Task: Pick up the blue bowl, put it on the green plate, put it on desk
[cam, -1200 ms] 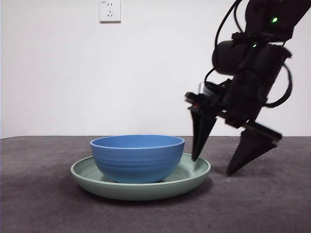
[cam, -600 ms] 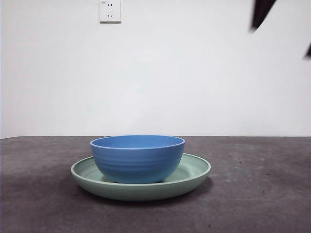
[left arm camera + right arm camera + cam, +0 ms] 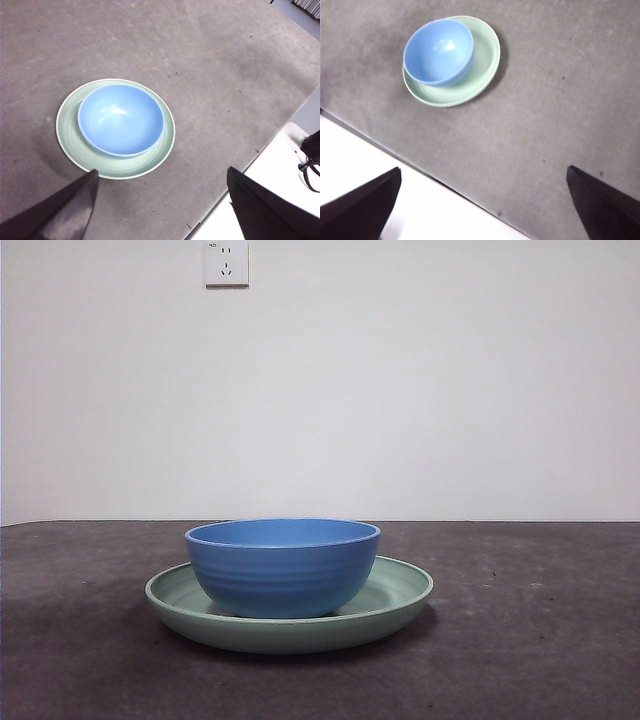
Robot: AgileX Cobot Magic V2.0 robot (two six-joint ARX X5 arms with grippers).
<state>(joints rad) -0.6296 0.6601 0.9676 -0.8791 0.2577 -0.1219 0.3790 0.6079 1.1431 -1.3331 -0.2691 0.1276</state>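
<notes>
The blue bowl [image 3: 283,565] stands upright inside the green plate [image 3: 400,592], which rests on the dark desk [image 3: 540,640]. Both also show in the left wrist view, bowl [image 3: 120,119] on plate [image 3: 67,135], and in the right wrist view, bowl [image 3: 438,51] on plate [image 3: 487,57]. My left gripper [image 3: 160,200] is open and empty, high above the desk and apart from the plate. My right gripper [image 3: 482,200] is open and empty, high up and well away from the plate. Neither gripper shows in the front view.
A white wall with a socket [image 3: 226,262] stands behind the desk. The desk's edge and a white surface beyond it show in the left wrist view [image 3: 280,165] and in the right wrist view [image 3: 380,165].
The arm that stood with open jaws beside the plate's right rim has risen up and left the front view. The bowl and plate have not moved.
</notes>
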